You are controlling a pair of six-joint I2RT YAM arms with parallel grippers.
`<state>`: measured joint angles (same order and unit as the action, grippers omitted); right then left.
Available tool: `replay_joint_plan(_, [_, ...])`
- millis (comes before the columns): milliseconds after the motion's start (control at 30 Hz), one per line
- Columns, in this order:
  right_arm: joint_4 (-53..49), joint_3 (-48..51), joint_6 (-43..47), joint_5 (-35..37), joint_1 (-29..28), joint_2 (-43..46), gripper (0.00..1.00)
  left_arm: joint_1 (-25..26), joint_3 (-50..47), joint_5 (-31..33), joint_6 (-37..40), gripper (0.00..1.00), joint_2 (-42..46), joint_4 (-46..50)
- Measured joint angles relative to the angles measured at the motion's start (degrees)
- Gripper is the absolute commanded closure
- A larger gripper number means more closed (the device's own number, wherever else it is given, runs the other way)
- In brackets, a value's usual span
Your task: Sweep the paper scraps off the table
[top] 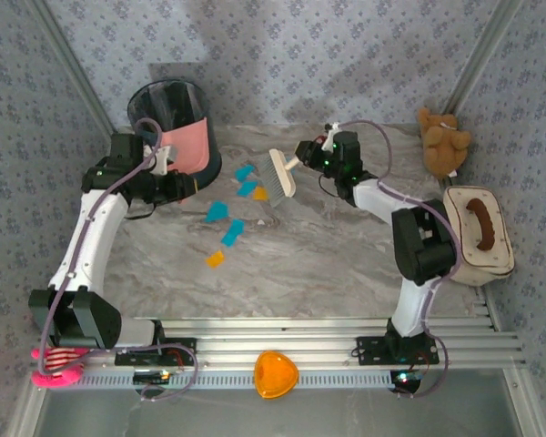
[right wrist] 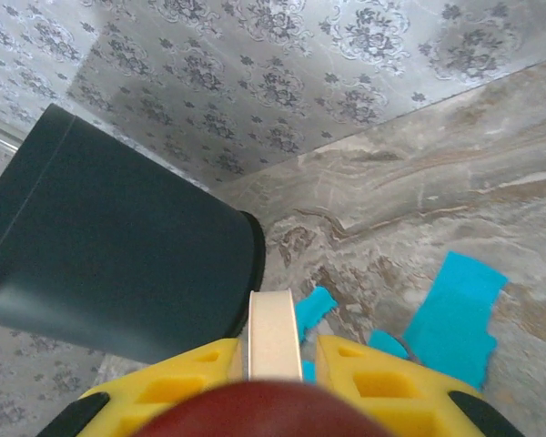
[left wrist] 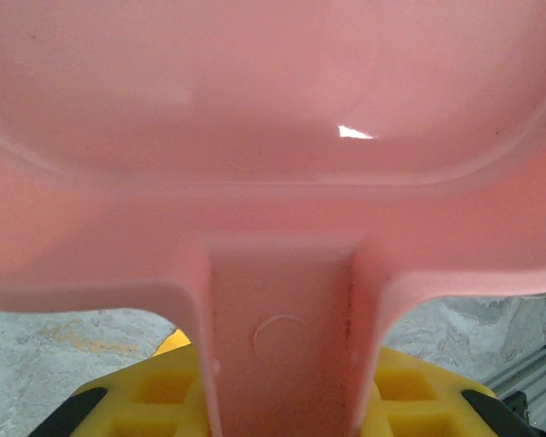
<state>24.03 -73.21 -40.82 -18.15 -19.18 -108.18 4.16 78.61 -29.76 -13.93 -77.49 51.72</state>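
The small flat cyan-blue and orange-yellow paper scraps point(top: 234, 229) lie loose in a scattered line on the grey marble-patterned worktop point(top: 346, 264), between the two arms, and none is gathered yet. The left claw point(left wrist: 278, 401) is closed tight on the handle of a pink plastic dustpan point(left wrist: 273, 118). In the top view the dustpan is raised against the round black bin point(top: 155, 105), off the surface. The right claw point(right wrist: 273, 387) is clamped on the cream handle of a pale bristled hand brush point(top: 280, 175), whose head sits just beside the far scraps, on their right. To do this step well, I judge the dustpan should come down first, its lip flat on the worktop just left of the scraps. Then the brush should pull toward it in short, low strokes — light paper may flutter away or slip under a lifted lip.
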Motion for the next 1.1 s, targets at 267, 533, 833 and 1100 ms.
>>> replay_joint_plan(267, [0.2, -8.8, -3.2, -0.7, -0.9, -9.5, 1.0, 0.1, -0.4, 0.7, 0.0, 1.0, 1.0, -0.1])
replay_joint_plan(533, [-0.2, -13.5, -5.6, -0.7, -1.9, -16.2, 1.0, 0.1, -0.5, 0.7, 0.0, 1.0, 1.0, -0.1])
replay_joint_plan(833, [-4.8, -13.5, -5.7, 2.8, -1.4, -16.8, 1.0, 0.2, -1.2, 0.6, 0.0, 1.0, 1.0, -0.4])
replay_joint_plan(1100, [-6.2, -6.4, -5.2, 7.2, 0.2, -12.2, 1.0, 0.9, -1.2, 0.4, 0.0, 1.0, 0.7, -0.5])
